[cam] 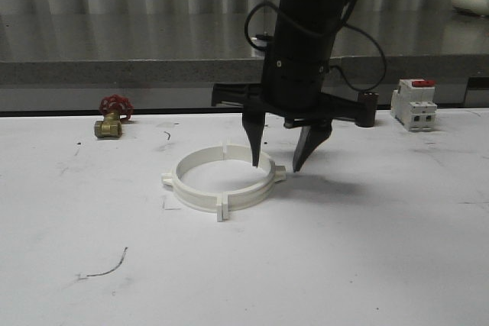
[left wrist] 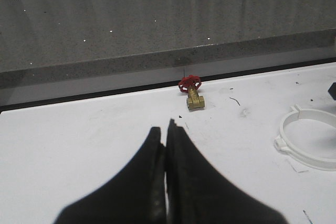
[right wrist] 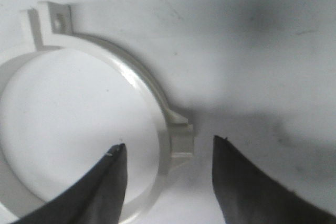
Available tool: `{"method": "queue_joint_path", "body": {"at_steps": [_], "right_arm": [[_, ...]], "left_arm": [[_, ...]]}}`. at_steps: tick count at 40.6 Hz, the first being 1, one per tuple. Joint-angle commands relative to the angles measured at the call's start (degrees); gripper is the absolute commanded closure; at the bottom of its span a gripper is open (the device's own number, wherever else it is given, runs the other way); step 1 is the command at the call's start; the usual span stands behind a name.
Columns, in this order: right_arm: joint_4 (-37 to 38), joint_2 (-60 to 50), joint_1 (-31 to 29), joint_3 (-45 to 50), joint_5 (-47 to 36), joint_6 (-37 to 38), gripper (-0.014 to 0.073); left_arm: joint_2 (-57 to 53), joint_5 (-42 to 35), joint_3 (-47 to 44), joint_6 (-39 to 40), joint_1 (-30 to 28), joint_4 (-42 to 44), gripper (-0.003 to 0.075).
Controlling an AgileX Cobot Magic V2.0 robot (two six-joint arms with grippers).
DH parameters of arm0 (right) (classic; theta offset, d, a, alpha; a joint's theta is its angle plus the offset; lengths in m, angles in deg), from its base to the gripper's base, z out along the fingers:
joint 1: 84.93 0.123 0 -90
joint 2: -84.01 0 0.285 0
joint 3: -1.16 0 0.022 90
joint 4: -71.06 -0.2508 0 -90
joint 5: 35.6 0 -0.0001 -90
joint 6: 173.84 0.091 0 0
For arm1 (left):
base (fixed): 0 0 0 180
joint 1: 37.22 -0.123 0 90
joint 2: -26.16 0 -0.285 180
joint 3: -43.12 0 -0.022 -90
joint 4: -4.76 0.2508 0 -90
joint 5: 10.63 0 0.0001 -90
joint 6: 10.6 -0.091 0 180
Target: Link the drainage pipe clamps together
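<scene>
The two white drainage pipe clamps [cam: 221, 182] lie on the table as one wide ring, with tabs sticking out at the front, back and sides. My right gripper [cam: 276, 166] hangs open over the ring's right side, one finger inside the band and the other outside, straddling it without touching. From the right wrist camera, the clamps' band [right wrist: 152, 95] and its outer nub run between the spread fingers of the right gripper [right wrist: 168, 145]. The left gripper [left wrist: 166, 125] is shut on nothing, over bare table to the left of the ring [left wrist: 307, 137].
A brass valve with a red handwheel [cam: 112, 117] sits at the back left. A white breaker with a red top [cam: 413, 104] stands at the back right. A grey ledge [cam: 122, 70] runs behind the white table [cam: 367, 265]. A thin dark scratch marks the table front left.
</scene>
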State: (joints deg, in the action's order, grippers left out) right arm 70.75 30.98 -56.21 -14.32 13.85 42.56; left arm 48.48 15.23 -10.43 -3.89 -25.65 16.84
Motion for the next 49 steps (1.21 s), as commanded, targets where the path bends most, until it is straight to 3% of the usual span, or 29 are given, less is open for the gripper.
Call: {"method": "queue_joint_path", "body": {"at_steps": [1, 6, 9, 15, 20, 33, 49], "right_arm": [[2.8, -6.9, -0.2, -1.8, 1.8, -1.1, 0.0193], [2.9, -10.5, -0.1, -1.3, 4.2, -5.4, 0.0205], [1.7, -12.6, 0.1, -1.0, 4.2, -7.8, 0.0276], [-0.7, -16.8, 0.2, -0.2, 4.0, -10.6, 0.056], [-0.8, -20.1, 0.2, 2.0, 3.9, -12.0, 0.0723], [-0.9, -34.6, -1.1, 17.3, -0.7, -17.2, 0.0708], [-0.8, -54.3, -14.6, 34.7, -3.0, -27.0, 0.0708]], "left_arm": [[0.6, -4.3, 1.6, -0.1, 0.4, 0.0, 0.0741], [0.6, -4.3, 1.6, -0.1, 0.4, 0.0, 0.0741], [0.6, -4.3, 1.6, -0.1, 0.4, 0.0, 0.0741], [0.6, -4.3, 1.6, -0.1, 0.4, 0.0, 0.0741], [0.6, -4.3, 1.6, -0.1, 0.4, 0.0, 0.0741], [0.6, -4.3, 1.6, -0.1, 0.4, 0.0, 0.0741], [0.6, -4.3, 1.6, -0.1, 0.4, 0.0, 0.0741]]}}
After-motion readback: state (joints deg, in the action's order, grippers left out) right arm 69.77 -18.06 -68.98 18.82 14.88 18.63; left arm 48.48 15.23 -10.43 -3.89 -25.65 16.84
